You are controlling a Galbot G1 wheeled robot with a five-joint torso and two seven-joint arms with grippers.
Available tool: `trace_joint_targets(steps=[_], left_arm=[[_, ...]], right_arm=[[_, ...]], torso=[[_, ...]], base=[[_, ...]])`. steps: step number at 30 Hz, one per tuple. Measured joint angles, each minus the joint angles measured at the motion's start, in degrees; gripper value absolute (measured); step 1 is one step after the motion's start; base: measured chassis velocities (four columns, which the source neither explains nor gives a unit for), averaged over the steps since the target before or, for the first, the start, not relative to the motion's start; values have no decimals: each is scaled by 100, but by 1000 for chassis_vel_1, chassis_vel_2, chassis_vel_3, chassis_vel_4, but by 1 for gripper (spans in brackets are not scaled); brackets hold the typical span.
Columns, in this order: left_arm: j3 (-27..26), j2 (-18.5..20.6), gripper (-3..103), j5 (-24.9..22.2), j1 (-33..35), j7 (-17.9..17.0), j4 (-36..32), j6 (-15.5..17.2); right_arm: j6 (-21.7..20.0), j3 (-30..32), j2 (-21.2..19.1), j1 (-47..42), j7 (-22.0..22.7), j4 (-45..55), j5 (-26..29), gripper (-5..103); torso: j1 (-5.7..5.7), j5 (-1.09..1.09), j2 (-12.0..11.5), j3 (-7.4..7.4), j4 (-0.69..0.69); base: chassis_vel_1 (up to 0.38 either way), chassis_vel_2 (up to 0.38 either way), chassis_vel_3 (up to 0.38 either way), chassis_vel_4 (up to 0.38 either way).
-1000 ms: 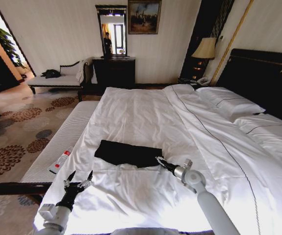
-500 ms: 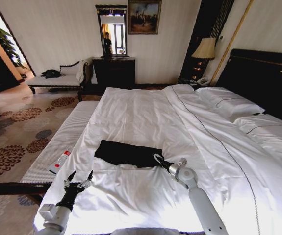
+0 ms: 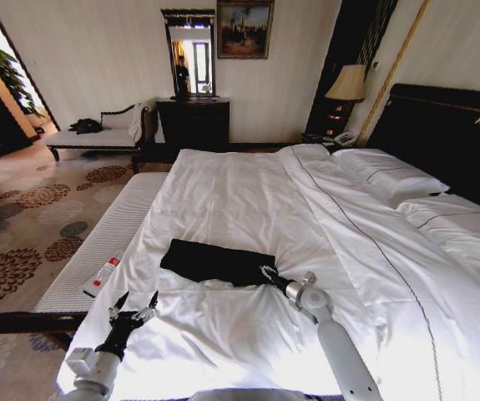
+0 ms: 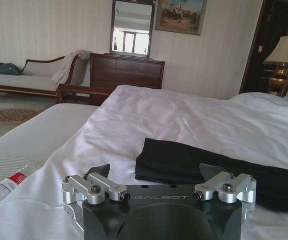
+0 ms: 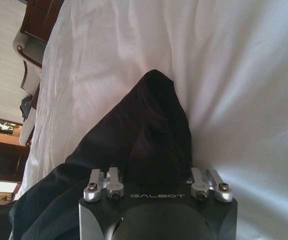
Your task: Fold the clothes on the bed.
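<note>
The clothes are a black T-shirt [image 3: 214,261], folded into a flat strip near the foot of the bed [image 3: 248,192], with no lettering showing. My right gripper [image 3: 265,272] is at the strip's near right corner. In the right wrist view the black fabric [image 5: 149,130] bunches up right in front of the gripper's body. My left gripper [image 3: 134,307] hovers open over the white duvet, short of the shirt's left end. The left wrist view has the shirt [image 4: 194,162] lying beyond that gripper [image 4: 156,172], nothing held.
A white bench [image 3: 106,242] runs along the bed's left side with a plastic bottle [image 3: 103,275] on it. Pillows [image 3: 390,175] and the dark headboard [image 3: 448,125] lie to the right. A chaise [image 3: 98,138], dresser [image 3: 194,121] and lamp [image 3: 348,83] stand by the far wall.
My right arm has moved left and a little forward, bringing its gripper up to the shirt's corner. The left arm and the shirt have stayed where they were.
</note>
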Motion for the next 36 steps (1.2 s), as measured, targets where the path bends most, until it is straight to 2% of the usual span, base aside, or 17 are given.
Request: trace_joint_targets(steps=[1,3,7,9,10,11,13,15,20,26,36], left_arm=[[0,0,100,0,0,0,0,0],[0,0,100,0,0,0,0,0],[0,0,100,0,0,0,0,0],[0,0,100,0,0,0,0,0],[0,0,100,0,0,0,0,0],[0,0,100,0,0,0,0,0],[0,0,100,0,0,0,0,0],[0,0,100,0,0,0,0,0],[1,0,100,0,0,0,0,0],[1,0,100,0,0,-1,0,0],[1,0,100,0,0,-1,0,0]], right_arm=[[1,1,2,-1,1,9,0,49],[1,3,4,-2,2,16,0,49],[0,38,6,3,1,71,-4,27],[0,46,-2,8,-7,80,-4,27],[-1,51,-18,11,-40,89,-21,17],[-2,54,-26,11,-57,97,-30,12],[-1,58,-30,13,-78,103,-42,12],[27,62,-25,11,-120,125,-75,7],[44,64,19,8,-131,200,-121,7],[88,55,94,-92,-263,384,-619,7],[161,150,29,-229,-322,700,-791,7]], torso=[[0,0,0,0,0],[0,1,0,0,0],[1,1,0,0,1],[1,1,0,0,1],[0,1,0,0,1],[1,0,0,0,1],[1,0,0,0,1],[0,0,0,0,0],[0,-1,0,0,-1],[1,-1,0,0,-1],[1,-1,0,0,0]], base=[[0,0,0,0],[0,0,0,0],[0,0,0,0],[0,0,0,0],[0,0,0,0],[0,0,0,0],[0,0,0,0],[0,0,0,0],[0,0,0,0],[0,0,0,0],[0,0,0,0]])
